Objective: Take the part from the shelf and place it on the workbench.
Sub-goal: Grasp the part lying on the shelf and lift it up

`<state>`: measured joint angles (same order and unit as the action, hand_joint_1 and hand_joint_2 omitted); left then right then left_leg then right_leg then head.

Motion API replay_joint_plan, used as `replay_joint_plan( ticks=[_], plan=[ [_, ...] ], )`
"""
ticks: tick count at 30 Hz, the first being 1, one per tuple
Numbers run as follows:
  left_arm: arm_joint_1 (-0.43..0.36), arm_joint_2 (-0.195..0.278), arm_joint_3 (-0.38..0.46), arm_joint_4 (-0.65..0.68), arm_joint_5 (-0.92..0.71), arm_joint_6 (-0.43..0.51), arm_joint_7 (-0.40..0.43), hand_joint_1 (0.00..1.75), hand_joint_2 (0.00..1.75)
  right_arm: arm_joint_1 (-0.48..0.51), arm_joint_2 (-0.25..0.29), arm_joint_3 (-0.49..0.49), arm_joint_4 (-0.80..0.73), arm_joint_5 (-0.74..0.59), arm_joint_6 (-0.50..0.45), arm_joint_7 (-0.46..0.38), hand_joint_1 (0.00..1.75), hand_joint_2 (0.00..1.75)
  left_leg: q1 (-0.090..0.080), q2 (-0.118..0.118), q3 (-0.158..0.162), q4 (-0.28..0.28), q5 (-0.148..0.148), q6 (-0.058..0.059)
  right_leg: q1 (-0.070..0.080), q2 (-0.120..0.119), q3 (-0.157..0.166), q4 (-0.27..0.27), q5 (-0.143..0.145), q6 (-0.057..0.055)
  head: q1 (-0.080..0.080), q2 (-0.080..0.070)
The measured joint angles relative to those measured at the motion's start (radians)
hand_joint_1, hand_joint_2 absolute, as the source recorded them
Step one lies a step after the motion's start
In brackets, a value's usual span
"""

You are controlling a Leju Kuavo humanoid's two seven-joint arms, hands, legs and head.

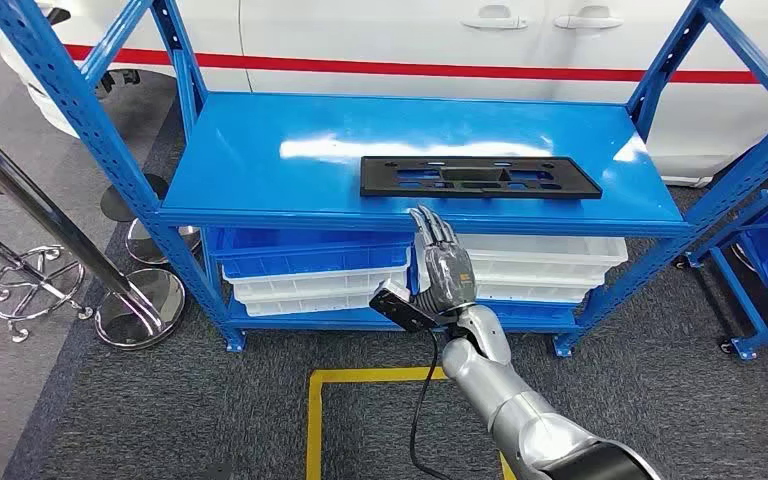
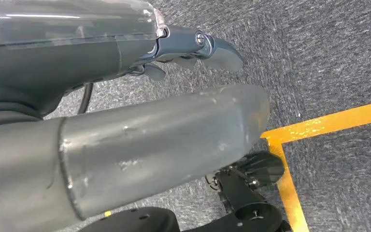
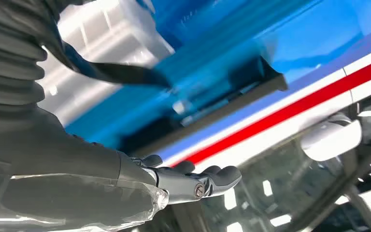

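Car [image 1: 380, 30], white w/ red stripe, stood behind everything. Shelf [image 1: 260, 160], blue steel rack, sat in front of it; top deck was low enough for a reach from the robot's side. White and blue bins [image 1: 310, 275] filled the lower level. Part [image 1: 478, 177], flat black slotted panel, lay lengthwise on the deck near the front edge, probably so a hand could slide under or over it. Right hand [image 1: 440, 265] was raised just below that edge, fingers straight and apart, holding nothing, not touching the part; deck lip stood between them. Left hand [image 2: 193, 48] hung by the floor, fingers apart, nothing in it. Chrome stool bases [image 1: 140, 305] sat off to the left; yellow floor tape [image 1: 360, 378] marked the standing spot.
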<state>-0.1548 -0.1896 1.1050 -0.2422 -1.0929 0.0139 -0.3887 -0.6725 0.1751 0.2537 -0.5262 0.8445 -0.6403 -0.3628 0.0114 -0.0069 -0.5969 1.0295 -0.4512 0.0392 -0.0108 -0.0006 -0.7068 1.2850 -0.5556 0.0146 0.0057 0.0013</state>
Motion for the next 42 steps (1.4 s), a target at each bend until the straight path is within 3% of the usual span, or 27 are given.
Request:
replay_joint_plan(
  ticks=[2, 4, 7, 9, 11, 13, 14, 15, 16, 18, 20, 23, 25, 28, 29, 30, 31, 33, 35, 37, 39, 41, 42],
  plan=[
    [-0.003, -0.001, 0.0, 0.002, -0.001, 0.0, -0.001, 0.0, 0.0, -0.005, 0.0, 0.007, -0.013, 0.032, -0.009, 0.017, 0.0, 1.75, -0.002, -0.001, 0.002, 0.0, -0.001, 0.0, 0.005, 0.0, 0.038, -0.086, 0.047, -0.011, 0.0, 0.0],
    [-0.008, -0.005, 0.001, 0.004, -0.002, 0.001, -0.003, 0.0, 0.0, -0.013, 0.001, 0.015, -0.034, 0.09, -0.021, 0.046, 0.0, 1.75, -0.006, -0.002, 0.003, 0.0, -0.001, -0.003, 0.013, 0.0, 0.092, -0.208, 0.096, -0.028, 0.0, 0.0],
    [-0.014, -0.007, 0.001, 0.005, -0.002, -0.001, -0.006, 0.0, 0.0, -0.013, 0.003, 0.015, -0.06, 0.173, -0.027, 0.083, 0.0, 1.75, -0.005, -0.001, 0.001, -0.004, 0.0, -0.016, 0.019, 0.001, 0.107, -0.254, 0.099, -0.035, 0.0, 0.0],
    [-0.017, -0.007, 0.001, 0.005, -0.002, -0.003, -0.007, 0.0, 0.0, -0.012, 0.004, 0.015, -0.085, 0.235, -0.029, 0.107, 0.0, 1.75, -0.005, 0.0, -0.003, 0.006, -0.012, -0.027, 0.012, 0.0, 0.113, -0.266, 0.105, -0.039, -0.001, 0.0],
    [-0.022, -0.007, 0.001, 0.005, -0.004, -0.007, -0.009, 0.0, 0.0, -0.016, 0.009, 0.015, -0.111, 0.305, -0.034, 0.135, 0.0, 1.75, -0.003, 0.001, -0.038, 0.084, -0.059, -0.037, 0.005, -0.001, 0.12, -0.277, 0.111, -0.043, -0.001, 0.0],
    [-0.027, -0.007, 0.001, 0.005, -0.005, -0.012, -0.011, 0.0, 0.0, -0.017, 0.012, 0.015, -0.131, 0.382, -0.037, 0.167, 0.0, 1.75, 0.001, 0.001, -0.101, 0.218, -0.116, -0.045, 0.006, -0.002, 0.12, -0.278, 0.111, -0.045, -0.001, 0.0],
    [-0.028, -0.007, 0.001, 0.005, -0.005, -0.014, -0.012, 0.0, 0.0, -0.016, 0.013, 0.015, -0.139, 0.417, -0.039, 0.181, 0.0, 1.75, 0.002, 0.002, -0.125, 0.265, -0.126, -0.049, 0.006, -0.002, 0.12, -0.277, 0.11, -0.045, -0.001, 0.0],
    [-0.029, -0.007, 0.001, 0.005, -0.005, -0.015, -0.013, 0.0, 0.0, -0.015, 0.013, 0.015, -0.146, 0.449, -0.04, 0.194, 0.0, 1.75, 0.003, 0.002, -0.13, 0.272, -0.116, -0.051, 0.006, -0.002, 0.121, -0.275, 0.109, -0.045, -0.001, 0.0],
    [-0.03, -0.006, 0.001, 0.005, -0.005, -0.016, -0.013, 0.0, 0.0, -0.015, 0.014, 0.015, -0.152, 0.472, -0.041, 0.204, 0.0, 1.75, 0.004, 0.002, -0.116, 0.238, -0.087, -0.052, 0.005, -0.001, 0.122, -0.273, 0.107, -0.043, -0.001, 0.0],
    [-0.033, -0.004, 0.001, 0.005, -0.006, -0.017, -0.014, 0.0, 0.0, -0.015, 0.014, 0.015, -0.166, 0.504, -0.041, 0.216, 0.0, 1.75, 0.005, 0.003, -0.05, 0.102, -0.02, -0.05, 0.005, 0.0, 0.125, -0.265, 0.099, -0.037, -0.001, 0.0],
    [-0.039, -0.003, 0.001, 0.006, -0.008, -0.023, -0.019, 0.0, 0.0, -0.013, 0.014, 0.015, -0.186, 0.549, -0.041, 0.236, 0.0, 1.75, 0.003, 0.003, -0.008, 0.014, 0.004, -0.041, 0.008, 0.0, 0.121, -0.257, 0.093, -0.028, -0.001, 0.0],
    [-0.042, -0.003, 0.0, 0.006, -0.017, -0.036, -0.025, 0.0, 0.0, -0.007, 0.01, 0.016, -0.234, 0.656, -0.042, 0.326, 0.0, 1.75, 0.0, 0.001, -0.007, 0.001, 0.004, -0.022, 0.01, 0.001, 0.116, -0.256, 0.093, -0.015, -0.001, 0.0],
    [-0.043, -0.003, -0.003, 0.007, -0.025, -0.043, -0.023, 0.0, 0.0, -0.017, -0.017, 0.047, -0.257, 0.7, -0.042, 0.473, 0.0, 1.75, 0.002, 0.001, -0.007, -0.004, 0.008, -0.009, 0.007, 0.001, 0.104, -0.228, 0.071, -0.004, -0.001, 0.0],
    [-0.042, -0.005, -0.012, 0.009, -0.036, -0.048, -0.018, 0.0, 0.0, -0.044, -0.086, 0.137, -0.263, 0.709, -0.042, 0.668, 0.0, 1.75, 0.002, 0.001, -0.007, -0.006, 0.01, 0.003, 0.005, 0.001, 0.024, -0.054, -0.015, 0.007, -0.001, 0.0],
    [-0.04, -0.006, -0.015, 0.01, -0.038, -0.049, -0.017, 0.0, 0.0, -0.046, -0.107, 0.155, -0.263, 0.709, -0.042, 0.693, 0.0, 1.75, 0.002, 0.0, -0.007, -0.006, 0.01, 0.004, 0.005, 0.001, -0.005, 0.0, -0.031, 0.008, 0.0, 0.0],
    [-0.038, -0.007, -0.02, 0.011, -0.04, -0.049, -0.018, 0.0, 0.0, -0.048, -0.128, 0.167, -0.263, 0.709, -0.042, 0.707, 0.0, 1.75, 0.001, 0.0, -0.007, -0.006, 0.009, 0.005, 0.005, 0.001, -0.02, 0.023, -0.027, 0.007, 0.0, 0.0],
    [-0.037, -0.008, -0.023, 0.012, -0.042, -0.049, -0.019, 0.0, 0.0, -0.049, -0.143, 0.172, -0.262, 0.709, -0.042, 0.711, 0.0, 1.75, 0.0, -0.001, -0.006, -0.006, 0.009, 0.005, 0.005, 0.001, -0.016, 0.006, -0.004, 0.005, 0.0, 0.0],
    [-0.037, -0.01, -0.028, 0.013, -0.044, -0.049, -0.022, 0.0, 0.0, -0.057, -0.164, 0.176, -0.262, 0.709, -0.042, 0.709, 0.0, 1.75, -0.003, -0.001, -0.002, -0.006, 0.005, 0.004, 0.008, 0.001, 0.039, -0.125, 0.07, -0.007, 0.0, 0.0],
    [-0.041, -0.013, -0.032, 0.013, -0.046, -0.05, -0.027, 0.0, 0.0, -0.066, -0.177, 0.179, -0.261, 0.709, -0.042, 0.707, 0.0, 1.75, -0.006, 0.0, -0.002, -0.006, 0.001, -0.001, 0.015, 0.0, 0.09, -0.236, 0.107, -0.019, 0.0, 0.0],
    [-0.044, -0.015, -0.038, 0.013, -0.047, -0.05, -0.031, 0.0, 0.0, -0.072, -0.186, 0.183, -0.255, 0.709, -0.042, 0.711, 0.0, 1.75, -0.006, 0.0, -0.004, -0.008, 0.0, -0.009, 0.021, 0.0, 0.1, -0.26, 0.104, -0.023, -0.001, 0.0],
    [-0.046, -0.015, -0.044, 0.013, -0.047, -0.051, -0.035, 0.0, 0.0, -0.075, -0.194, 0.187, -0.243, 0.708, -0.042, 0.721, 0.0, 1.75, -0.008, 0.0, 0.001, -0.006, -0.005, -0.02, 0.016, 0.0, 0.109, -0.269, 0.106, -0.028, -0.001, 0.0],
    [-0.049, -0.015, -0.05, 0.013, -0.047, -0.051, -0.037, 0.0, 0.0, -0.083, -0.201, 0.2, -0.226, 0.706, -0.042, 0.743, 0.0, 1.75, -0.008, 0.001, -0.018, 0.047, -0.032, -0.029, 0.008, -0.002, 0.126, -0.281, 0.105, -0.036, -0.002, 0.0],
    [-0.049, -0.015, -0.052, 0.013, -0.047, -0.051, -0.038, 0.0, 0.0, -0.086, -0.204, 0.207, -0.217, 0.706, -0.042, 0.752, 0.0, 1.75, -0.005, 0.001, -0.047, 0.105, -0.056, -0.033, 0.006, -0.003, 0.134, -0.283, 0.102, -0.041, -0.002, 0.0]
  ],
)
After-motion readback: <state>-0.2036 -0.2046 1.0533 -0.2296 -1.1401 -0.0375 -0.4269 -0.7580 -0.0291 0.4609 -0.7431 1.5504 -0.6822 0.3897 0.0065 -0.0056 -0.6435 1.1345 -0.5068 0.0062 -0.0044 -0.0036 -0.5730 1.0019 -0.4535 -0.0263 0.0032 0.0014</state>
